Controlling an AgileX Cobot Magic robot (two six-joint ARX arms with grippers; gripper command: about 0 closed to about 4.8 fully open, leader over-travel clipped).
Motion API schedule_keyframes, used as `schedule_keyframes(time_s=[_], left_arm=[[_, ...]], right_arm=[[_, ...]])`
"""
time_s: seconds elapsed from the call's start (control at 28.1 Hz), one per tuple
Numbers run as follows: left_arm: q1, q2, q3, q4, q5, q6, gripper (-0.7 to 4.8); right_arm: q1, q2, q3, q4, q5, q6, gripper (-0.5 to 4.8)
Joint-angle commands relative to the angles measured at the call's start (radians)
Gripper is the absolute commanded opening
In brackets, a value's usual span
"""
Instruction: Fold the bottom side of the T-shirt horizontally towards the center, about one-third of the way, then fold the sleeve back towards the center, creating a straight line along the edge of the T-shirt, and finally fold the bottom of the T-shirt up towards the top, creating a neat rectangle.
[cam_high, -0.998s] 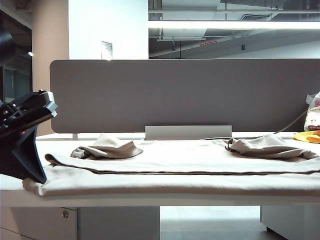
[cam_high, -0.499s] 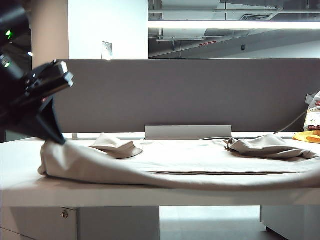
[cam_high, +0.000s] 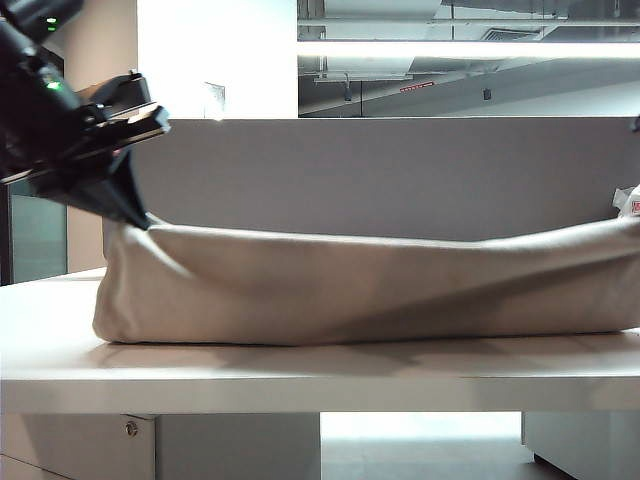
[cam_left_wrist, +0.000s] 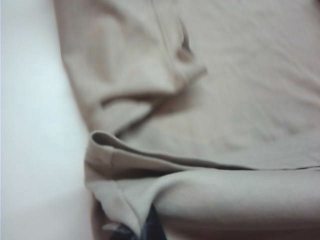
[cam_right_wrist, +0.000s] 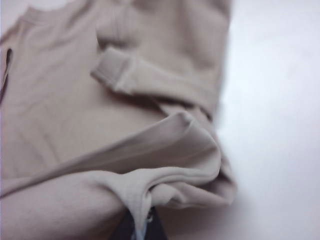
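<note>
Both arms raised, both grippers clamped

The left gripper (cam_high: 140, 218) hangs high at the exterior view's left, angled downward, jaws pinched tight on cloth; the right gripper (cam_right_wrist: 142, 225) sits beyond that view's right edge, likewise pinched on cloth.

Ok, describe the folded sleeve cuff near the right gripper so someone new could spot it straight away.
Start from the large beige cotton T-shirt partly lifted off the white table. In the right wrist view, above the bunched cloth pinched in the right gripper, lies the sleeve. Its thick stitched cuff band, turned over on the flat body cloth, sets it apart.
</note>
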Motion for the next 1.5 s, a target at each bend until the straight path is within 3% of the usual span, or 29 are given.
schedule_keyframes(time_s=[0.04, 0.36, 0.75, 1.1, 1.5], left_arm=[[0.014, 0.082, 0.084, 0.017, -0.009, 0.011, -0.06], [0.034, 0.322, 0.334, 0.009, -0.016, 0.078, -0.06], [0.114, 0.526, 0.635, -0.045, -0.022, 0.087, -0.06], [0.119, 0.649, 0.719, -0.015, -0.021, 0.126, -0.06], [0.120, 0.755, 0.848, -0.001, -0.039, 0.148, -0.06]], right_arm=[[-0.001, 0.059, 0.076, 0.013, 0.001, 0.002, -0.05], [0.000, 0.277, 0.285, 0.014, 0.000, 0.002, -0.05], [0.051, 0.508, 0.572, 0.013, 0.008, 0.005, -0.05], [0.093, 0.676, 0.710, 0.045, 0.037, 0.024, -0.05], [0.096, 0.715, 0.769, 0.080, 0.088, 0.023, -0.05]])
